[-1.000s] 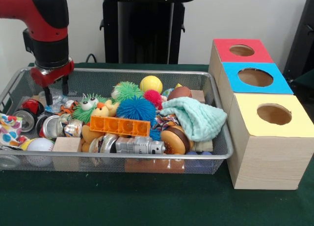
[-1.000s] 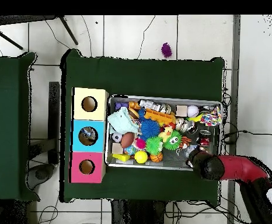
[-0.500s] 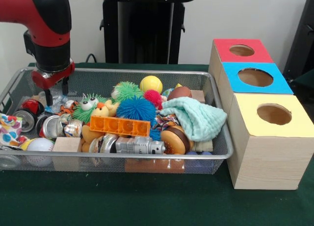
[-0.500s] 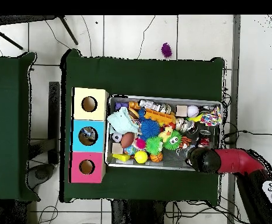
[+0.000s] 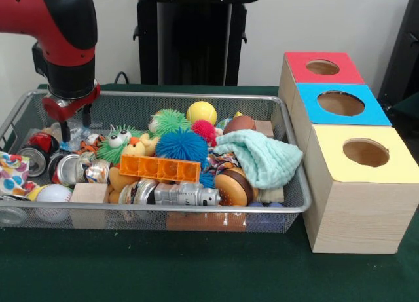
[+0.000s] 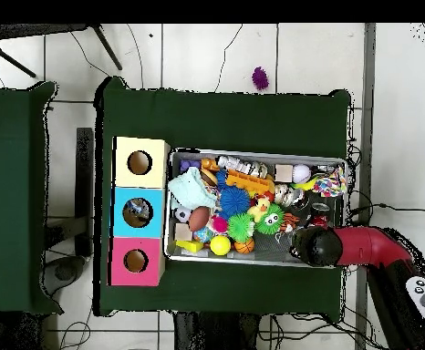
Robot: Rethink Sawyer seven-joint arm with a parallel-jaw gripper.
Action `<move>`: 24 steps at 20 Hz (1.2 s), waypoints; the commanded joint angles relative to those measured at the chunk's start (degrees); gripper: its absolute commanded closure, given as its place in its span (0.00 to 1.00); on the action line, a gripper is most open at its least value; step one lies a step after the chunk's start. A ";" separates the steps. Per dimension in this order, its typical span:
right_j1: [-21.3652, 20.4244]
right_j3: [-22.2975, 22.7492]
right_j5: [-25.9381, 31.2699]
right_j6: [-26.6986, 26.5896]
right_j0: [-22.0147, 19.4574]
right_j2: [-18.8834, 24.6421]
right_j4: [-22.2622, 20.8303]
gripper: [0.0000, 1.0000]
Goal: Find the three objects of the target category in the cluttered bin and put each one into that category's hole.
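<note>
A wire mesh bin [image 5: 163,96] [image 6: 257,153] is heaped with toys. Among them are a yellow ball [image 5: 201,111], green [image 5: 171,121], blue [image 5: 181,145] and pink [image 5: 204,130] spiky balls, an orange brick [image 5: 160,168], a teal cloth [image 5: 258,158], a toy burger [image 5: 234,187], a baseball [image 5: 52,193] and crushed cans [image 5: 33,159]. My gripper [image 5: 74,123] hangs open and empty over the bin's far left corner, above the cans. In the overhead view the arm's head [image 6: 312,246] hides it. Red [image 5: 322,67], blue [image 5: 340,103] and yellow [image 5: 365,152] boxes, each with a hole, stand to the right of the bin.
The three boxes [image 6: 138,212] stand in a row touching the bin's end. A purple spiky ball [image 6: 259,77] lies on the floor beyond the table. A second green table [image 6: 11,196] stands apart on one side. A silver toy robot [image 5: 186,196] and a wooden block [image 5: 88,192] lie at the bin's front.
The arm has swung a little, turning the gripper slightly in place over the bin's corner. The gripper stays open and empty. The toys have not moved.
</note>
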 commanded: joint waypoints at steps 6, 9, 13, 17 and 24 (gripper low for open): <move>26.37 -8.56 -16.22 -9.67 -4.08 0.64 -18.85 0.00; 26.35 -8.05 -17.01 -11.71 -5.02 1.54 -20.30 1.00; 26.16 -7.54 -17.37 -6.77 -6.17 1.45 -17.91 1.00; 25.66 -7.26 -16.09 -7.08 -6.30 2.01 -18.03 1.00; 25.86 -7.50 -15.77 -7.04 -6.24 1.99 -18.38 1.00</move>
